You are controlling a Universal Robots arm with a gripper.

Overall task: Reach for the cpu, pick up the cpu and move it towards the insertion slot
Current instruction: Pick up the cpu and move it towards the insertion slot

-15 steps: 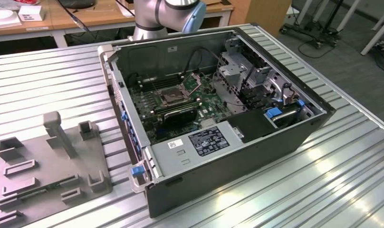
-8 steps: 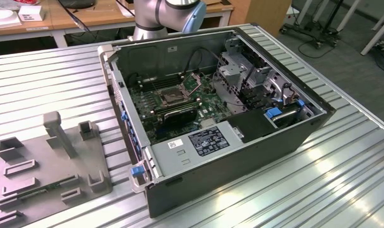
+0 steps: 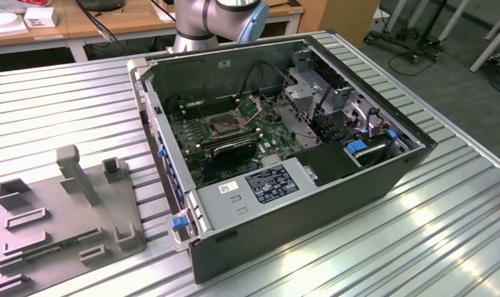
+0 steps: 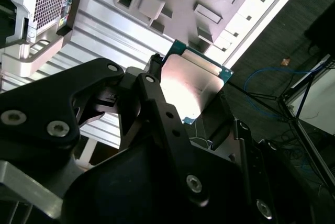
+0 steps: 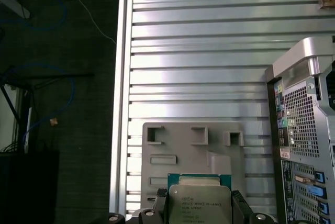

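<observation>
watching from the side: in the exterior view the arm [image 3: 221, 18] stands behind the open computer case [image 3: 316, 154], and the insertion slot [image 3: 223, 127] sits on the green motherboard [image 3: 258, 117] inside it. in the second wrist view the gripper [image 4: 189, 88] is clamped on the cpu [image 4: 196, 75] by its edges. in the first wrist view the chip hangs above the grey fixture [image 5: 178, 145], with the case off to one side. i'd carry it level, high enough to clear the case wall, and keep the squeeze steady.
</observation>
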